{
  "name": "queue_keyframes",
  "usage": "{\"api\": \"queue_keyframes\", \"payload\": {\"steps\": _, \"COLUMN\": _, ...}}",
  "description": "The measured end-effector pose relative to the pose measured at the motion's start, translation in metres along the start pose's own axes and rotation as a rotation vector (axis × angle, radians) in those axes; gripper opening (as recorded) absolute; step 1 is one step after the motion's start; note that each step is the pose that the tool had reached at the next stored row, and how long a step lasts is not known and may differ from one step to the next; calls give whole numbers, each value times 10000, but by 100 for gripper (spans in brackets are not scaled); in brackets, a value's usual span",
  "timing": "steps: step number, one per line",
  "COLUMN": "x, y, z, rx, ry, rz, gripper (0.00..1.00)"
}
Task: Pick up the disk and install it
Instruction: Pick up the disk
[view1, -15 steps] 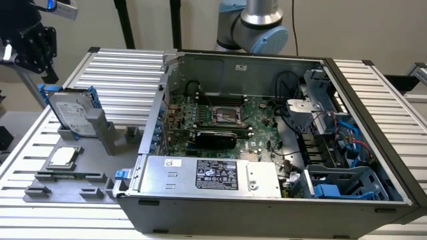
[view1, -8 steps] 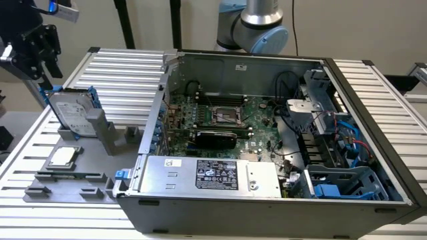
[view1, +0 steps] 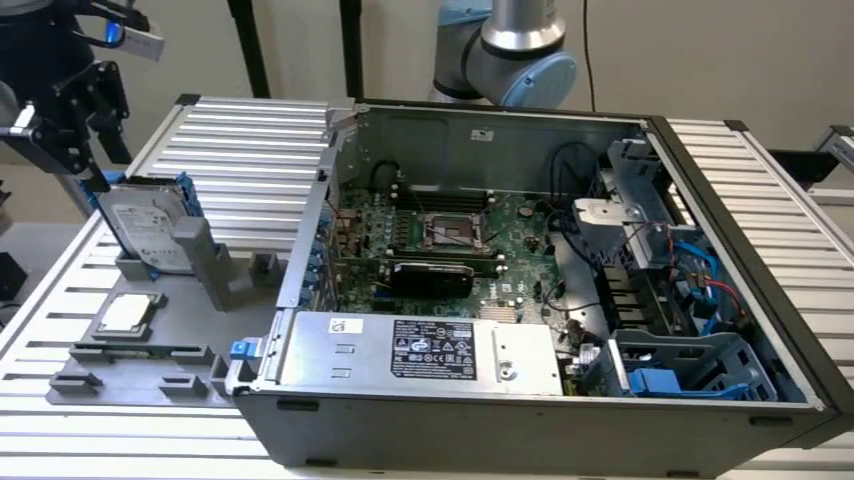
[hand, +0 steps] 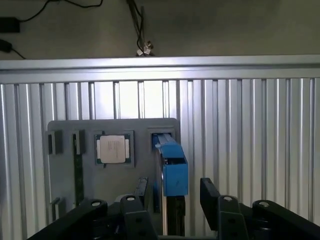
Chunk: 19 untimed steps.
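Observation:
The disk (view1: 144, 226), silver-grey with a white label and blue rails, stands on edge in a grey holder (view1: 200, 262) at the exterior view's left. In the wrist view the disk (hand: 170, 167) is edge-on, its blue rail end facing the camera. My gripper (view1: 78, 148) hangs just above the disk's top end. It is open, and the black fingers (hand: 141, 189) of the gripper (hand: 175, 192) stand one on each side of the blue rail, with a gap on both sides. Nothing is held.
A square silver processor chip (view1: 126, 312) lies in the grey fixture plate (view1: 127, 372) in front of the disk. The open computer case (view1: 534, 270) fills the middle, with a blue drive cage (view1: 687, 365) at its near right corner. The ribbed aluminium table (view1: 254, 130) surrounds everything.

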<state>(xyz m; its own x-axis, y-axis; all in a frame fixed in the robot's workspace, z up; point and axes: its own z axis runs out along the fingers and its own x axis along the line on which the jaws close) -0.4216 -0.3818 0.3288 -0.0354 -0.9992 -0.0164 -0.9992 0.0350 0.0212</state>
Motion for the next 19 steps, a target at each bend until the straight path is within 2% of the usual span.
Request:
{"api": "queue_keyframes", "payload": {"steps": 11, "x": 1, "y": 8, "z": 200, "rx": 0, "ry": 1, "rz": -52, "gripper": 100}}
{"api": "queue_keyframes", "payload": {"steps": 19, "x": -8, "y": 43, "z": 347, "rx": -2, "ry": 9, "rz": -420, "gripper": 100}}
